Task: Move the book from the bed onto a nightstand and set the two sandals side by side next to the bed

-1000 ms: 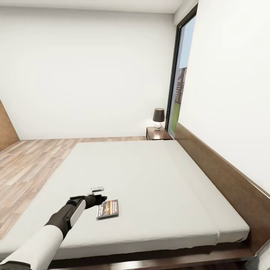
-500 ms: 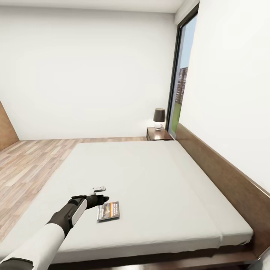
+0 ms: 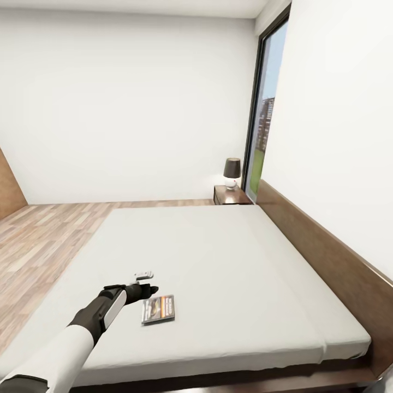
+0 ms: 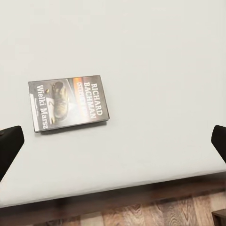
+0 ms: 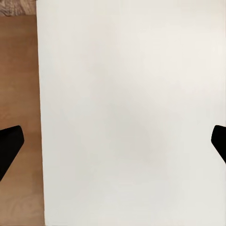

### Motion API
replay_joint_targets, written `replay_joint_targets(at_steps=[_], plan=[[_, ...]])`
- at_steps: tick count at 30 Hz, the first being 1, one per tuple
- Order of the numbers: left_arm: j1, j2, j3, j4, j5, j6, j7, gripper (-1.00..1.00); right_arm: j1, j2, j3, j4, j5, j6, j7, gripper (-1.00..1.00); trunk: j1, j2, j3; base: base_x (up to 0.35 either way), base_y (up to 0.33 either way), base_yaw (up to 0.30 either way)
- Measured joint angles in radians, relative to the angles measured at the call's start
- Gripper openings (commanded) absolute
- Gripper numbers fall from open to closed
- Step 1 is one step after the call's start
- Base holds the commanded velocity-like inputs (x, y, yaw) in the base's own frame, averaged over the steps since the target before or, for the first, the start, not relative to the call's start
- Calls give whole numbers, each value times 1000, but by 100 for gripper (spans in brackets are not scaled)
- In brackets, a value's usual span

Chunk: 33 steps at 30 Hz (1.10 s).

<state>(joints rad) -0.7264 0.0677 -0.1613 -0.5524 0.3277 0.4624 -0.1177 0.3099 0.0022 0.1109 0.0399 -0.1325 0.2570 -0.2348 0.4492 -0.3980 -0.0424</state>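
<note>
The book (image 3: 158, 309), dark grey with an orange band, lies flat on the pale mattress of the bed (image 3: 218, 262) near its front edge. My left gripper (image 3: 147, 290) hovers just to the left of the book and a little beyond it, not touching. In the left wrist view the book (image 4: 69, 103) lies apart from the left gripper (image 4: 113, 143), whose black fingertips (image 4: 9, 147) are spread wide, open and empty. My right gripper (image 5: 113, 141) is open over a plain white surface. A nightstand (image 3: 232, 195) stands at the bed's far corner. The sandals are out of view.
A dark-shaded lamp (image 3: 231, 172) sits on the nightstand beside a tall dark-framed window (image 3: 265, 120). The brown headboard (image 3: 327, 256) runs along the right wall. Wood-plank floor (image 3: 38, 240) lies left of the bed. The bed frame's edge (image 4: 141, 195) runs under the mattress.
The whole view has shifted slightly, so the camera moved. My left gripper stays open beside the book, which has not moved on the mattress.
</note>
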Motion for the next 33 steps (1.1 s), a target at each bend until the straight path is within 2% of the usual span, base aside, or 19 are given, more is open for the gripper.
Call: replay_joint_targets(at_steps=[33], plan=[[0,-1,0,3,-3,-12,4,100,0,1,39,-1,0,0,1,100,0,0,0,102,35,0]])
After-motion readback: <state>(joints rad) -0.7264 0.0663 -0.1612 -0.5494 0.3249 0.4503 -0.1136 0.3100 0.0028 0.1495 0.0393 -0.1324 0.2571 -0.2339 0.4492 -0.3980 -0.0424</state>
